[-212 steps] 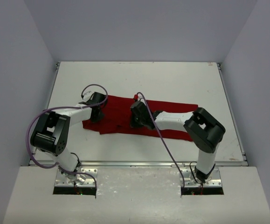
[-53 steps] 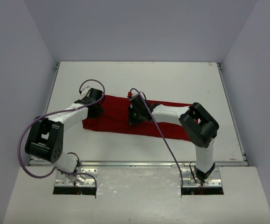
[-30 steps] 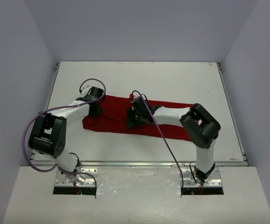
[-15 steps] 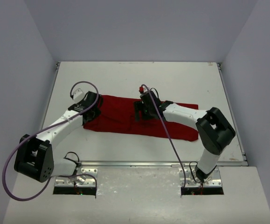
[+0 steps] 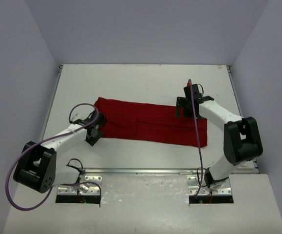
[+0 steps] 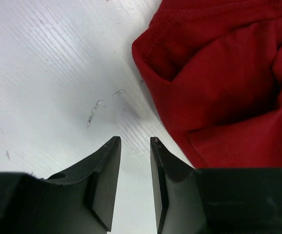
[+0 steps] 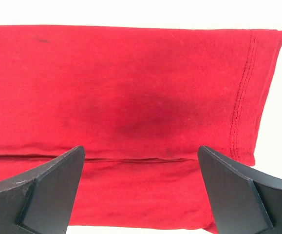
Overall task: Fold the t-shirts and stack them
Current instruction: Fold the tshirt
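1. The t-shirt [image 5: 148, 122] lies folded in a long red strip across the counter [image 5: 145, 80].
2. Left gripper [image 6: 133, 146]: jaws narrow, holding nothing, beside the shirt's left end.
3. Right gripper [image 7: 141, 185]: jaws spread wide over the hem end.

Dark red t-shirt [image 5: 148, 123] folded lengthwise, flat, mid-table.

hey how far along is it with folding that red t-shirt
Partly done. The t-shirt lies on the table folded lengthwise into a long band; a fold line shows in the right wrist view. Nothing is in hand: the left tool is nearly closed over bare table beside the cloth's left end, and the right tool is open above the hem end, holding nothing. Left to do: the crosswise folds. No stack or other shirt is visible.
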Available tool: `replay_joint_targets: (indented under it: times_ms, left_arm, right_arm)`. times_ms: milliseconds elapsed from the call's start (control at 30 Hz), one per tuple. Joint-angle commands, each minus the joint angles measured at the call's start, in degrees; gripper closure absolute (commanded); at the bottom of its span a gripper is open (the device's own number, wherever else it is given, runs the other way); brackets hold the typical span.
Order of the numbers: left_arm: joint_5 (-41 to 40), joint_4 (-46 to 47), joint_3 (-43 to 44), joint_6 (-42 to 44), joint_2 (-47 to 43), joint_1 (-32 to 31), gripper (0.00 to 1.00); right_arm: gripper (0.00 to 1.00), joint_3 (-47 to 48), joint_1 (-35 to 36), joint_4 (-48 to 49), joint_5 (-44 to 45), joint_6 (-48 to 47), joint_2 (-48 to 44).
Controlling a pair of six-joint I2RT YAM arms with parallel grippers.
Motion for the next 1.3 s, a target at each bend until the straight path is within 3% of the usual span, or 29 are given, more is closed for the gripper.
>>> replay_joint_targets:
  times_ms: [0, 100, 133, 367, 667, 767, 967, 1100, 1267]
  left_arm:
    - [-1.1, 4.2, 1.5, -3.3, 5.2, -0.1, 0.71]
    - [-1.9, 1.2, 6.5, -3.3, 12.9, 1.3, 0.76]
    - [-2.4, -0.7, 9.4, -3.5, 14.8, 1.4, 0.82]
    - [-4.4, -0.4, 14.9, -3.9, 25.1, 3.1, 0.82]
    - [-6.1, -3.2, 35.0, 2.9, 41.0, 5.1, 0.84]
    - [-3.5, 0.1, 43.2, 10.0, 46.7, 6.7, 0.89]
    - [2.8, -0.4, 69.6, 28.9, 65.3, 6.9, 0.93]
    - [9.8, 0.1, 84.2, 32.4, 73.1, 6.9, 0.93]
    - [18.3, 3.8, 95.4, 35.7, 80.4, 6.4, 0.92]
  right_arm:
    - [0.01, 3.3, -1.4, -4.0, 0.3, -0.8, 6.8]
    - [0.01, 4.3, -2.1, -4.4, 1.6, 1.0, 10.0]
    - [0.01, 4.1, -2.1, -4.2, 1.8, 1.6, 10.7]
    - [0.01, 2.4, -2.4, -3.8, 2.2, 8.1, 10.9]
    - [0.01, -2.5, -0.9, -4.9, -3.2, 24.7, 8.5]
    - [0.01, -5.9, 2.1, -2.5, -4.9, 29.4, 5.9]
    - [0.01, -13.0, 11.9, 1.3, -9.5, 44.6, 0.6]
    - [0.01, -17.5, 18.5, 6.7, -12.5, 53.2, -1.5]
    - [0.01, -21.9, 23.9, 14.1, -16.9, 63.0, -3.1]
